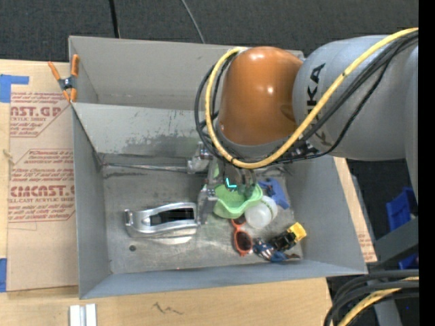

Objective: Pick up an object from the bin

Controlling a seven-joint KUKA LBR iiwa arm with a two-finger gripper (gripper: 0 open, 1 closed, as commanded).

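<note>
My gripper [206, 202] reaches down under the arm's orange cover in the middle of the bin. It is at the left edge of a green plastic thing [234, 201], which lies directly beneath it. To the left, a silver metal tool with a black insert [162, 220] lies flat on the bin floor, its right end close to the gripper. A white rounded thing [258, 214] rests against the green one on the right. The cover hides most of the gripper, and nothing can be made out in its grasp.
A small heap lies at the front right: an orange-red piece [240, 239], a black, blue and yellow thing [279, 243], and a blue thing [277, 194] behind the white one. The arm covers the bin's right rear.
</note>
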